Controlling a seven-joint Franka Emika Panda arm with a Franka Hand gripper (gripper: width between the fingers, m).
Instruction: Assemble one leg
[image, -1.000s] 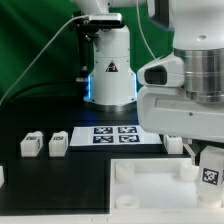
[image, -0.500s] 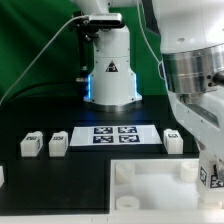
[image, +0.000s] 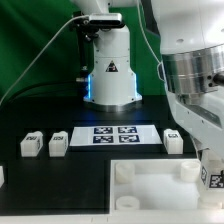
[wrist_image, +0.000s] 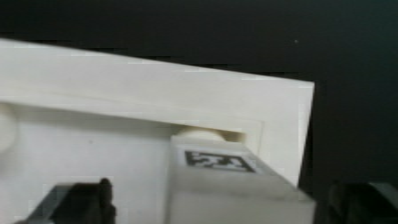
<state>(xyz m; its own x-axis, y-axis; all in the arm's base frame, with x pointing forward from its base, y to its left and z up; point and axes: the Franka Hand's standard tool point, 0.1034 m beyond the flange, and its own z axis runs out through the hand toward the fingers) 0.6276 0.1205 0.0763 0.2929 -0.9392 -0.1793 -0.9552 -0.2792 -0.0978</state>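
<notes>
Roomiest spot we can see is the tabletop (image: 60, 190) toward the near corner on the exterior view's left, just bare black. A narrow bare lane also runs between the white tray-like piece (image: 150, 192) and the row behind it. That row is the clutter: a loose leg (image: 31, 145), a second leg (image: 57, 144), the marker board (image: 112, 133) and a third leg (image: 173, 141). The robot base (image: 110, 75) blocks the middle of the far edge. Along the exterior view's right edge the arm (image: 195, 80) fills everything. The end effector (wrist_image: 222, 205) has its fingers (wrist_image: 80, 200) spread either side of a tagged leg (wrist_image: 221, 160), right by a corner socket (wrist_image: 210, 131), so it's tight there.
</notes>
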